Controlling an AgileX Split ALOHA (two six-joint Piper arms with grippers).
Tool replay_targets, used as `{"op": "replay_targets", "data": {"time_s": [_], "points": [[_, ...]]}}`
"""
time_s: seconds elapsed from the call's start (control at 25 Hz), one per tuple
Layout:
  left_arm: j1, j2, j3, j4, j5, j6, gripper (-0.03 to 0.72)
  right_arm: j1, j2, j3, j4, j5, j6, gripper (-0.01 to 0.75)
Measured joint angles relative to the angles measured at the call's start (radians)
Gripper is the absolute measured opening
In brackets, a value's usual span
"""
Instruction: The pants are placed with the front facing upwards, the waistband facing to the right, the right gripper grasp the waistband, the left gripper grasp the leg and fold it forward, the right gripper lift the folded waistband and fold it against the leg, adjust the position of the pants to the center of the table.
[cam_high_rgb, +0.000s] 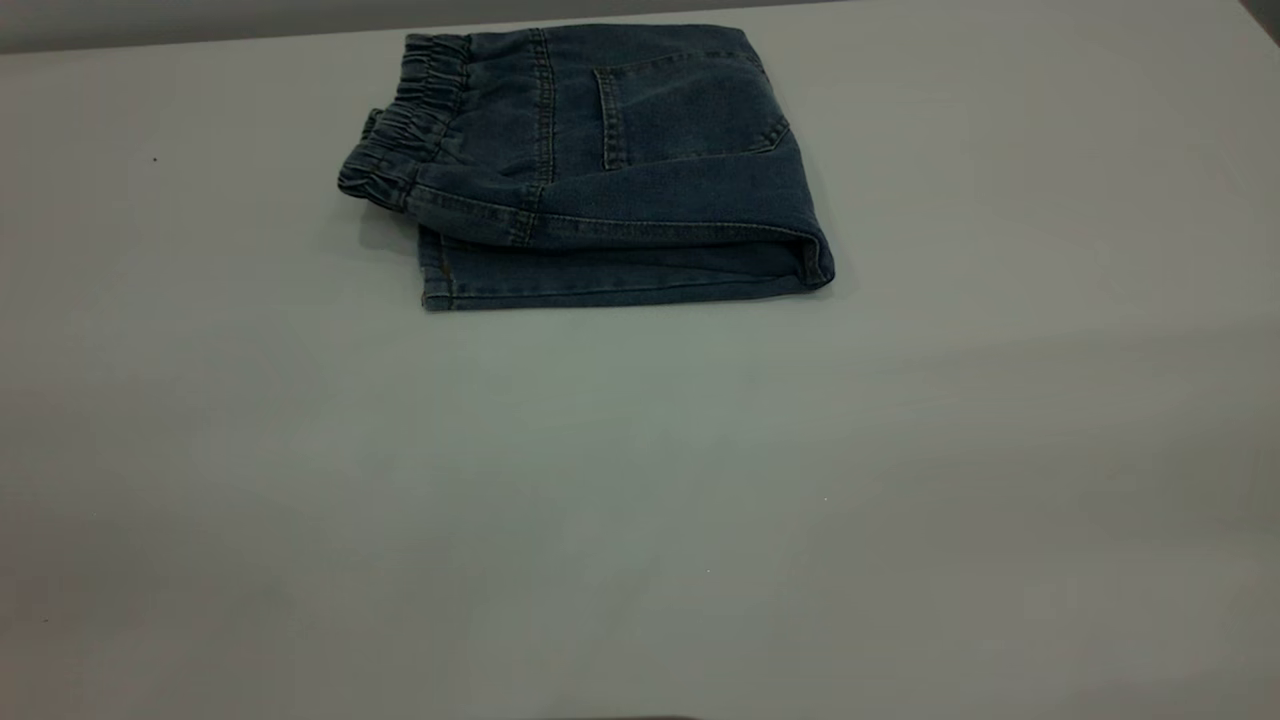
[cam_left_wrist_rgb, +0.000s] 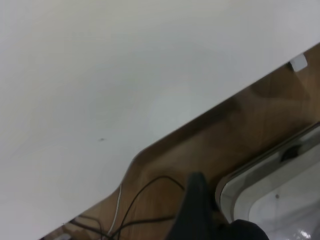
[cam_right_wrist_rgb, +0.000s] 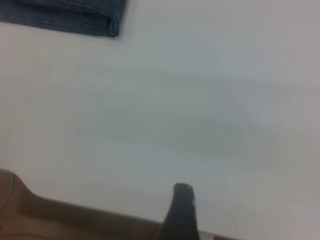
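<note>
Already folded, the pants (cam_high_rgb: 610, 170) lay as a compact denim bundle on the worktop (cam_high_rgb: 640, 480), well toward its far edge in the exterior view. The waistband (cam_high_rgb: 405, 130), gathered and ruffled, sat at the bundle's left end on the upper layer, and a back pocket (cam_high_rgb: 690, 110) with tan stitching faced up beside it. The thick fold formed the bundle's right end, while a hemmed lower layer stuck out slightly beneath the waistband's near corner.

Neither arm touched the pants. The left claw (cam_left_wrist_rgb: 197, 210) hung past the worktop's edge, well away from the pants, over a wooden floor (cam_left_wrist_rgb: 200, 150) with black cables (cam_left_wrist_rgb: 145, 192); only one dark finger showed, so I cannot tell whether it stood open or closed. The right claw (cam_right_wrist_rgb: 181, 212) sat at the worktop's near edge, well apart from the bundle's folded corner; again one finger showed, so its state cannot be told.
</note>
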Motion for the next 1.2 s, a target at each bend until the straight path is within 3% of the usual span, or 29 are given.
{"op": "replay_targets", "data": {"time_s": [0.36,0.52,0.68,0.8,1.2], "points": [[0.027,-0.036,0.0,-0.001,0.001,0.001,0.568,0.0,0.0,0.0,0.0,0.0,0.0,0.578],[0.196,-0.134,0.0,-0.001,0.001,0.001,0.568,-0.006,-0.008,0.0,0.001,0.0,0.0,0.578],[0.383,-0.269,0.0,0.002,0.006,0.001,0.568,-0.059,-0.03,0.0,0.001,0.0,0.0,0.578],[0.461,-0.372,0.0,0.003,0.01,0.001,0.568,-0.097,-0.057,0.0,0.001,0.0,0.0,0.578],[0.492,-0.409,0.0,0.003,0.017,0.001,0.568,-0.129,-0.171,0.0,0.002,0.001,0.0,0.578]]}}
